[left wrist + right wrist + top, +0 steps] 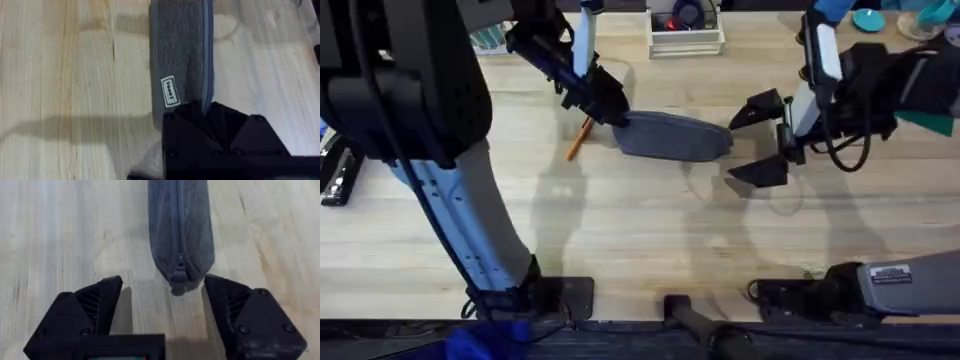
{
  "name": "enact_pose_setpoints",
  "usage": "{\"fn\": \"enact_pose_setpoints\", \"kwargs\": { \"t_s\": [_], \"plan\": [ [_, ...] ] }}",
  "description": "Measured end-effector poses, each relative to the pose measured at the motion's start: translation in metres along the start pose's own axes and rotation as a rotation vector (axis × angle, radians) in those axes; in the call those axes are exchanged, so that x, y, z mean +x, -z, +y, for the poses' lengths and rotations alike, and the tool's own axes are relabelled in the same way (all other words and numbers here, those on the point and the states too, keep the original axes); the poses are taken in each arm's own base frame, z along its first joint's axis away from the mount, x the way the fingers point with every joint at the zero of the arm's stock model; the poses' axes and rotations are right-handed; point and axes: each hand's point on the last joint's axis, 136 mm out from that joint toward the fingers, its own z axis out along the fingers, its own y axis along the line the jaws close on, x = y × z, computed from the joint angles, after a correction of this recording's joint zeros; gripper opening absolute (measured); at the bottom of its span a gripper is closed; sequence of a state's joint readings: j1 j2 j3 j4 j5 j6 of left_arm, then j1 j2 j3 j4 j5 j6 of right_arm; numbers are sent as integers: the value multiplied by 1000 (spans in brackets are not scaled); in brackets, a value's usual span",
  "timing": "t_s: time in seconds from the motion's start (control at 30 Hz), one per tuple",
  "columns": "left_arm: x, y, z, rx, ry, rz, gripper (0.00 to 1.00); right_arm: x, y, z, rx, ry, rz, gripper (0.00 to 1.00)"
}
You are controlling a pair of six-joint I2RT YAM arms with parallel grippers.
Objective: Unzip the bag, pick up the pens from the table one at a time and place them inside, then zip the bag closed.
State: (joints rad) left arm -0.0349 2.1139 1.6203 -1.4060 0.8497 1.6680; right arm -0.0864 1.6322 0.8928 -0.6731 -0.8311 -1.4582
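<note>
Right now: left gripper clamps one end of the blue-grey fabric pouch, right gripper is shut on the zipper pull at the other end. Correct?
Not quite. The right gripper is open: in the right wrist view its black fingers straddle the zipper pull without touching. The left gripper does sit on the other end of the blue-grey fabric pouch.

Bag (672, 136) lies mid-table (620, 230); pen (579, 139) just beside bag's left end.

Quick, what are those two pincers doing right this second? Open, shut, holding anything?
Left pincer: shut, at one end of the bag.
Right pincer: open, holding nothing, fingers either side of the bag's zipper pull.
</note>
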Motion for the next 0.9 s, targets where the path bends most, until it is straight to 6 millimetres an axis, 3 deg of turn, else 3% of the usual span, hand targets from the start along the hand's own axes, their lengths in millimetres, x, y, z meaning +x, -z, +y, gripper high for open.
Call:
{"fn": "enact_pose_setpoints", "kwargs": {
  "t_s": [0.23,0.9],
  "plan": [
    [0,0,0,0,0,0,42,7,-9,3,-38,19,-21,997],
    [0,0,0,0,0,0,42,-2,-9,4,-45,20,-72,997]
  ]
}}
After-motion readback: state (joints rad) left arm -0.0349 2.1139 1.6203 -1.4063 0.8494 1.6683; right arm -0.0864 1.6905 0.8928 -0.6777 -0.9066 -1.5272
